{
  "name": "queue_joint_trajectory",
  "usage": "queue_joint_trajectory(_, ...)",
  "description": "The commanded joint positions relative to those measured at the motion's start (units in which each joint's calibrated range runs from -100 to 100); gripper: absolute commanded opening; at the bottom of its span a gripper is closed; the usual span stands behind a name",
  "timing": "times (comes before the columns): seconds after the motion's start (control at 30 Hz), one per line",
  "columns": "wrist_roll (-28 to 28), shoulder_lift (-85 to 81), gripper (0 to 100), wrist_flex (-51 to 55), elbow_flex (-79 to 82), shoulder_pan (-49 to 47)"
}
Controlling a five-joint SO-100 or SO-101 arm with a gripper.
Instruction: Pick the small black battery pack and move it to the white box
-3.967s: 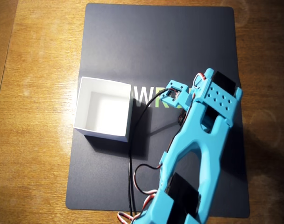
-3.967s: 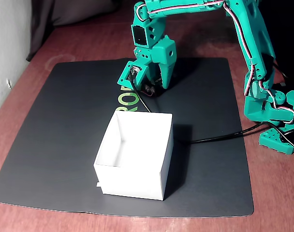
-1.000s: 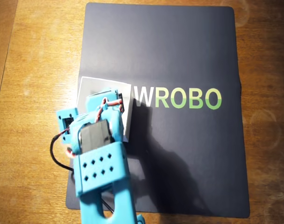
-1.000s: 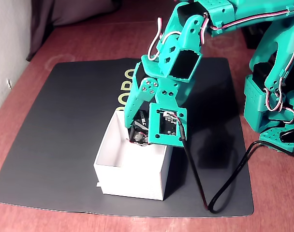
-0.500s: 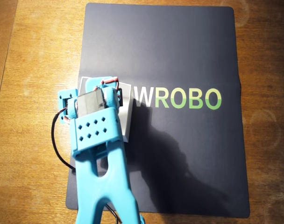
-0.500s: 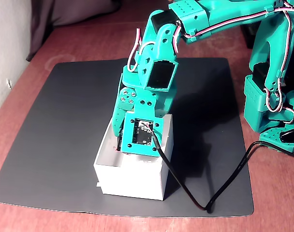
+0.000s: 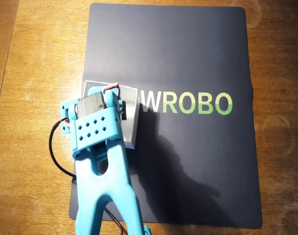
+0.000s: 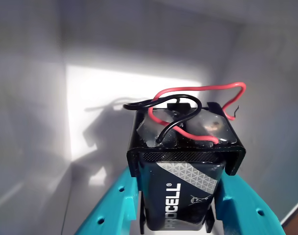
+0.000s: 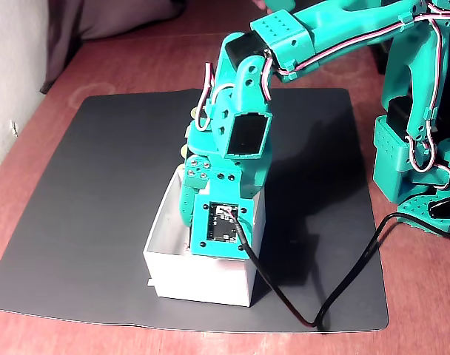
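The white box (image 9: 169,277) is seen beneath the lowered tool (image 8: 181,215), which is clamped on the battery pack (image 8: 181,196) inside it. The pack is judged rigid, smooth-sided and fairly heavy; its loose wires (image 8: 203,93) are best avoided.

The black battery pack (image 8: 186,166), red and black wires on top, hangs upright inside the white box (image 9: 166,255) mid-tabletop.
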Motion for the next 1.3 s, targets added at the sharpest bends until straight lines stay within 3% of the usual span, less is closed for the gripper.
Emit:
queue_joint_trajectory(0.0,-0.50,0.50,1,-0.29,-3.55,-0.52)
queue_joint_trajectory(0.37,-0.07,1.64,1,-0.56,-4.01,0.30)
queue_joint_trajectory(0.57,-0.34,1.55,12,-0.56,-4.19,0.42)
queue_joint_trajectory(1.27,-0.01,1.81,13,-0.47,-4.01,-0.29)
